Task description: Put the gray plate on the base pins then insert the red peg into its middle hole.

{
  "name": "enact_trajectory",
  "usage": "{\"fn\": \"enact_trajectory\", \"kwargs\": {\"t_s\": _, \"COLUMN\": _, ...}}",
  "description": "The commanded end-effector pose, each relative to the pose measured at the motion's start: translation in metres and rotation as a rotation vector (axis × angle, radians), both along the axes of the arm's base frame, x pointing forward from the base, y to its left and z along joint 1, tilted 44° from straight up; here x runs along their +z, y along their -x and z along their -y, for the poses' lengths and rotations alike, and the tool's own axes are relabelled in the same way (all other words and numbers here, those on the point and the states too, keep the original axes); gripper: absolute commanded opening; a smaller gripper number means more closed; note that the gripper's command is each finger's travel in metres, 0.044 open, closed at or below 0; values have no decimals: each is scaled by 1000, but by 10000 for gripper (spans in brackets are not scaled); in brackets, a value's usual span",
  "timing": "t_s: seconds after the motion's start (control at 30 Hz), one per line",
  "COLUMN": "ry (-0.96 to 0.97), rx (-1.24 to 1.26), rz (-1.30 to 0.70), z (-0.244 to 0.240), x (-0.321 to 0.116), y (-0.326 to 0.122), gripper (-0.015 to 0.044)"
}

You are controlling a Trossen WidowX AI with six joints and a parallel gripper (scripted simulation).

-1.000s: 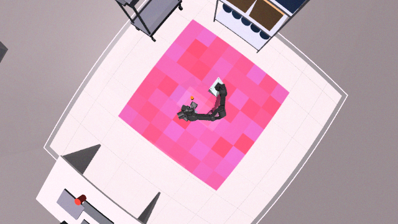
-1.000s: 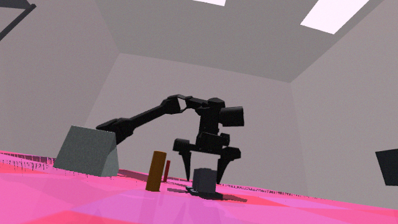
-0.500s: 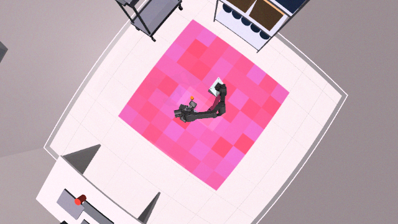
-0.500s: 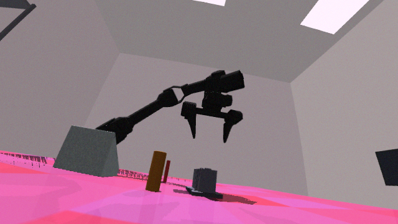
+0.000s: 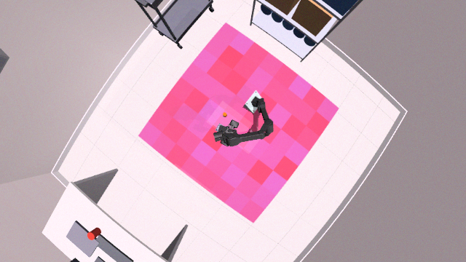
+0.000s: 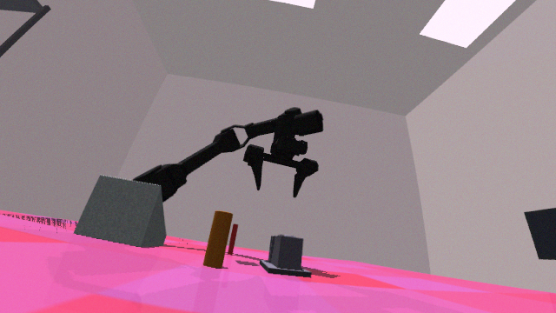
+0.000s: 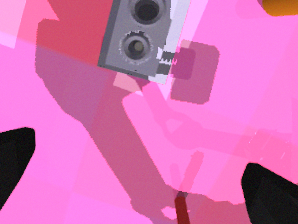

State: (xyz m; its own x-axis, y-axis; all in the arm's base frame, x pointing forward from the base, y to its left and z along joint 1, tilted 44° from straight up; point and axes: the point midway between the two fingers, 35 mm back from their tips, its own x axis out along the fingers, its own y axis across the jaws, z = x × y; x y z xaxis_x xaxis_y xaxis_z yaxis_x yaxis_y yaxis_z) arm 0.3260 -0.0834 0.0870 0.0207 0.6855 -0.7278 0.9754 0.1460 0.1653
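- The floor is spread with a mat (image 5: 204, 153) (image 6: 174, 278) (image 7: 75, 205) in patches of pink, red and violet, pale tiles around it.
- At its edges stand a dark cart (image 5: 165, 24) and a shelf unit (image 5: 278, 46) with brown boxes and dark round things; a white table (image 5: 58, 222) carries a red cylinder (image 5: 94, 233).
- Plain grayish walls rise around us, and I count two bright ceiling panels (image 6: 466, 23) in the exterior view.
- One black arm (image 5: 251, 136) (image 6: 200, 158), and one gripper (image 6: 276, 193) (image 7: 141, 157) with two fingers, spread wide with nothing pinched, above and apart from the block.
- One gray plate (image 6: 287, 253) (image 7: 112, 50), a thick block really, over one base (image 6: 288, 271) (image 7: 167, 75) on the mat; two round openings show in it from the wrist.
- One red peg (image 6: 233, 239) (image 7: 182, 210), upright on the mat, apart from the plate; one orange cylinder (image 5: 224, 114) (image 6: 218, 239) (image 7: 282, 6); one gray-green wedge-shaped block (image 6: 119, 210).
- The wrist view cuts off the plate, the peg and the orange cylinder. I can't make out the pins, nor whether the plate lies fully flat.
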Motion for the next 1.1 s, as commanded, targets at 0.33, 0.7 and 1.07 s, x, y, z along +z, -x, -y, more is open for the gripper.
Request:
{"fn": "enact_trajectory", "kwargs": {"t_s": 0.33, "ry": -5, "rx": 201, "rz": 184, "z": -95, "x": 74, "y": 101, "gripper": 440}}
{"fn": "enact_trajectory", "kwargs": {"t_s": 0.7, "ry": -6, "rx": 201, "rz": 185, "z": -121, "x": 51, "y": 98, "gripper": 440}}
{"fn": "enact_trajectory", "kwargs": {"t_s": 1.07, "ry": -5, "rx": 201, "rz": 185, "z": -137, "x": 37, "y": 96, "gripper": 440}}
